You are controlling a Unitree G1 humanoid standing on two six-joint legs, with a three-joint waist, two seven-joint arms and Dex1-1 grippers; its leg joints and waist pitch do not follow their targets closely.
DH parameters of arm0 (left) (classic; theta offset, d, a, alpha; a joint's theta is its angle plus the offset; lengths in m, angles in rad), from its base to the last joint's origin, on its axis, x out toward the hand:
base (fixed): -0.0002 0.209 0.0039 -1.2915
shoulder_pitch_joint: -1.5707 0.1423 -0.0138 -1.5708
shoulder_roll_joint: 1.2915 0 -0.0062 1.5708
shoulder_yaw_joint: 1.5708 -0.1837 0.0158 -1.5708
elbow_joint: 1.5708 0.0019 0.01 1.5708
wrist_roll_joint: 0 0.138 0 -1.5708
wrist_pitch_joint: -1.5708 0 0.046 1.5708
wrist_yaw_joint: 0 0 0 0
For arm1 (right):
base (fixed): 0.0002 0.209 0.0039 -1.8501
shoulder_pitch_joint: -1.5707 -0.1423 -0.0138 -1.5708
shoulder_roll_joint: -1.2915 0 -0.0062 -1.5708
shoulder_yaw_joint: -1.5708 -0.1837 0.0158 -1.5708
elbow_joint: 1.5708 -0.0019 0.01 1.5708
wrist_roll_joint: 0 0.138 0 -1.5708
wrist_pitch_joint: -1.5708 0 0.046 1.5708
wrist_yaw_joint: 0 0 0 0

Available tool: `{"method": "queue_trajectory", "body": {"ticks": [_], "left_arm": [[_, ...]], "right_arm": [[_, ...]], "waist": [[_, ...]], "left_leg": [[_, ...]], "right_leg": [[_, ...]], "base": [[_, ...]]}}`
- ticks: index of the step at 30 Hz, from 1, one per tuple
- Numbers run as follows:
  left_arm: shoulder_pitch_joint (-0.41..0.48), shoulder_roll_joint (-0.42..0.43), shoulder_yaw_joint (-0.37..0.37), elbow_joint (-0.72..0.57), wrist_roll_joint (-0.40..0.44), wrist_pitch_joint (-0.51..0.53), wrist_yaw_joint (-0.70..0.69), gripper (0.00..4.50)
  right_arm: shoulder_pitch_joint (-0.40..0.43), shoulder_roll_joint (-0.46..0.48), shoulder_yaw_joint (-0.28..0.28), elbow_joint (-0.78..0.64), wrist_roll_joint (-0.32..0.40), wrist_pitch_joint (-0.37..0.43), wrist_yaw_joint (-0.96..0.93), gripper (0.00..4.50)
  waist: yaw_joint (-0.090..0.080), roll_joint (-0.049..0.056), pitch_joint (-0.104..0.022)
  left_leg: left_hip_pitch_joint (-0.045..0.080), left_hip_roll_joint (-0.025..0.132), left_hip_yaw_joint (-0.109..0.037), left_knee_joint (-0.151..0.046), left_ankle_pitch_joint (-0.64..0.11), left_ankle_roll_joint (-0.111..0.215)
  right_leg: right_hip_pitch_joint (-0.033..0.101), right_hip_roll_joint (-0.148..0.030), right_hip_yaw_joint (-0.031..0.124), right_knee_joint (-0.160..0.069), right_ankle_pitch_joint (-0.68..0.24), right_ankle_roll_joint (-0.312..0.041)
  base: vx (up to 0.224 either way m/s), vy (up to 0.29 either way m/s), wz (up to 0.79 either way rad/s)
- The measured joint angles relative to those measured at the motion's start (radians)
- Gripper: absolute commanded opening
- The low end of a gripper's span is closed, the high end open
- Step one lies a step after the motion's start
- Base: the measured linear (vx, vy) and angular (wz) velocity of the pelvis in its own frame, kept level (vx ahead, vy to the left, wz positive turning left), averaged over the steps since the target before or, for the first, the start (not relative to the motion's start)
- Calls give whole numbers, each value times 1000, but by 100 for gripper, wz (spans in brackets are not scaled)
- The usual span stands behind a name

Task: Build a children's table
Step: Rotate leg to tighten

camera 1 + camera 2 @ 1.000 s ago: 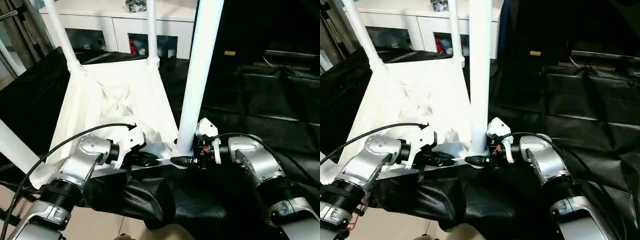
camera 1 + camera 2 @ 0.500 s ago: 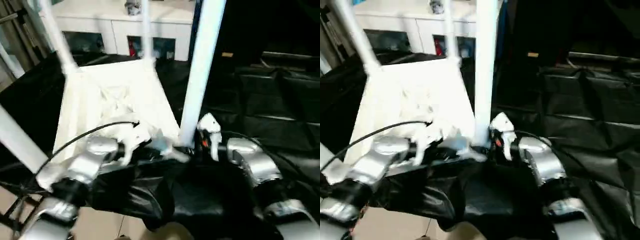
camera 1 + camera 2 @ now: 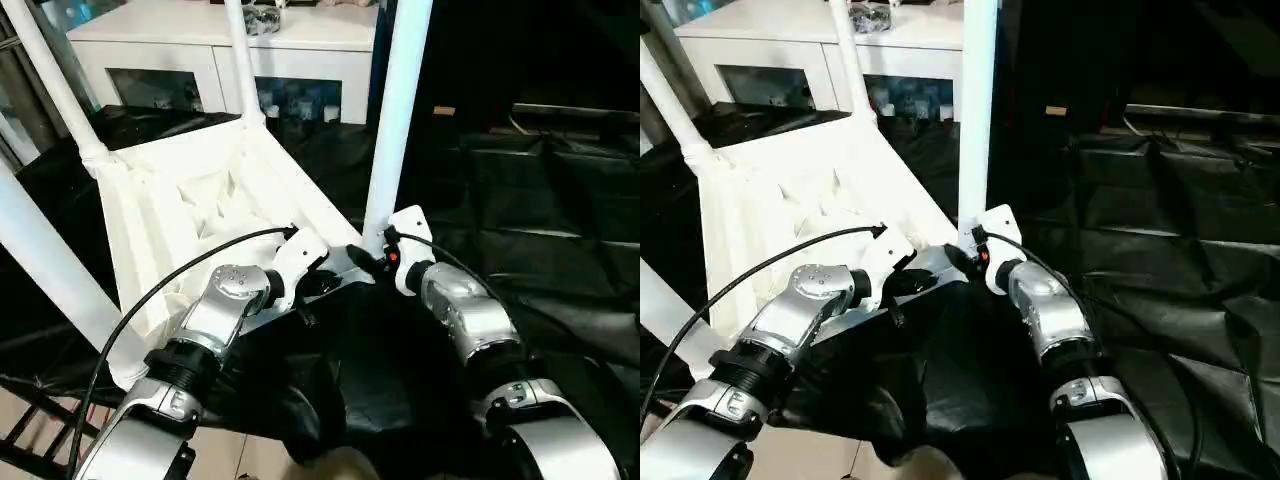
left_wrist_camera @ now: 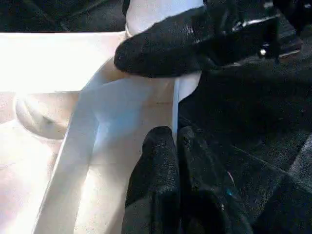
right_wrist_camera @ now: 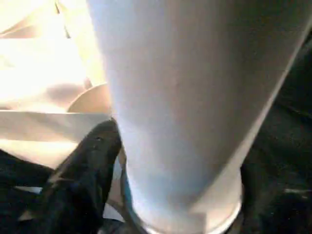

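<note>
**A:** What is seen at the centre?

**B:** A white plastic tabletop is seen upside down, its ribbed underside facing up, on black sheeting. It lies flat, turned so that the near edge runs slantwise. Four white tubular legs are seated in its corner sockets and point upward: the near right leg, the far right leg, the far left leg and the near left leg.

**A:** Where is the left gripper?

**B:** It is placed at the tabletop's near edge, just beside the near right corner. Its black fingers are pressed together, and the thin white rim of the tabletop is pinched between them.

**A:** And the right gripper?

**B:** It is set at the base of the near right leg, where that leg meets its socket. Its fingers are spread around the tube; one finger is seen lying against the leg's side. Whether the leg is actually squeezed cannot be told.

**A:** What is shown behind?

**B:** A white cabinet with glass doors is seen beyond the sheeting.
</note>
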Motion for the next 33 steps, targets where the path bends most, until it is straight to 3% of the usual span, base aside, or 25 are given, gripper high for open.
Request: {"method": "queue_trajectory", "body": {"ticks": [5,17,27,32,33], "left_arm": [[0,14,0,-1,-1,-12,-25,0],[43,124,-5,-71,-44,-60,-234,0],[90,207,-24,-133,-85,-85,-411,0],[99,218,-27,-143,-93,-85,-437,0],[100,218,-27,-145,-93,-85,-439,0]], "right_arm": [[3,-11,0,1,0,-19,64,385],[40,-160,69,-76,38,-44,464,385],[68,-214,132,-132,73,-59,682,385],[70,-217,142,-140,75,-59,704,349],[70,-218,143,-140,75,-59,706,323]], "waist": [[0,-1,1],[8,-2,2],[30,-4,3],[32,-4,3],[33,-4,3]], "left_leg": [[0,0,0,-1,0,0],[-14,1,0,1,0,1],[-14,2,0,3,0,1],[-15,1,0,4,0,1],[-15,1,0,4,0,1]], "right_leg": [[-1,0,0,0,0,0],[-15,0,-2,0,-1,-1],[-15,0,-3,1,-1,-1],[-15,0,-3,1,-1,-1],[-15,0,-3,1,-1,-1]], "base": [[0,0,0],[0,0,0],[0,0,0],[0,0,0],[0,0,0]]}}
